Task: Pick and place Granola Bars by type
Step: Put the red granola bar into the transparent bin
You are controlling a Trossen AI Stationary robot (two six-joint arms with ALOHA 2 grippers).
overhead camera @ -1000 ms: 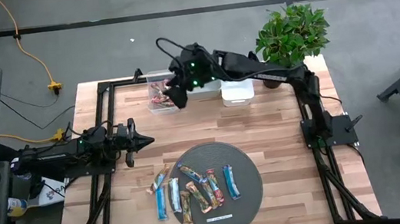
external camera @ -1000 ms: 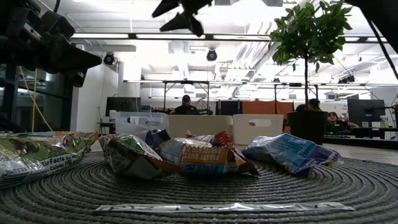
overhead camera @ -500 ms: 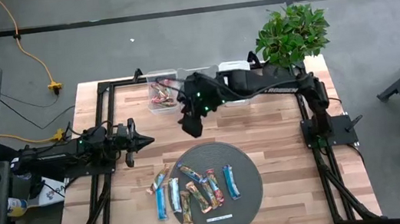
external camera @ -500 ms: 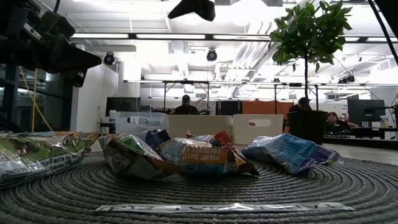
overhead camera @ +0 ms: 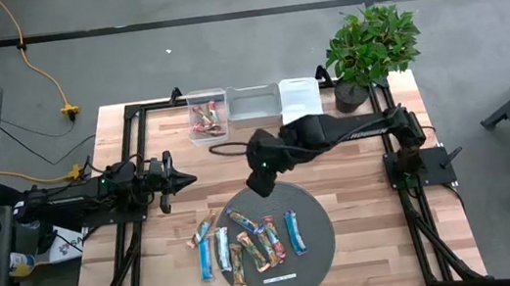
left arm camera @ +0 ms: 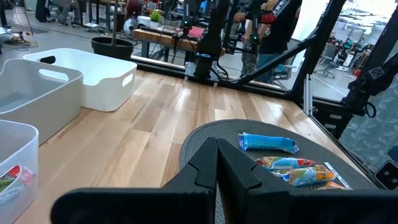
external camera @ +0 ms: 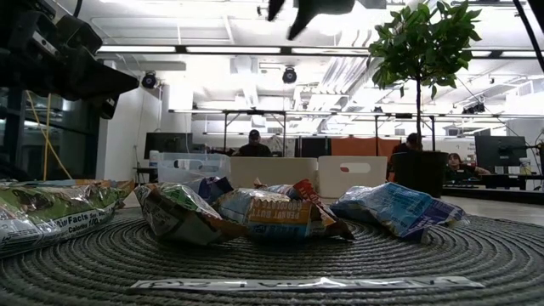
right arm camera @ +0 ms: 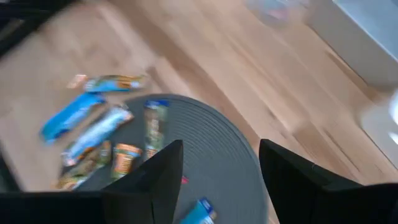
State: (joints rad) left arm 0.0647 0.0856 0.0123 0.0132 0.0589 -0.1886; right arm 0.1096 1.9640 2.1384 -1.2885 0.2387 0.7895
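Granola Bars [external camera: 280, 214] on mat, wrapper reading "Facts", "Calories"

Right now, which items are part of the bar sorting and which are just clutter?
Job:
granola bars on the round mat
three bins, one already holding bars
right end effector, open, empty, above the mat's edge

Clutter:
potted plant
white label strip
left end effector, shut, idle
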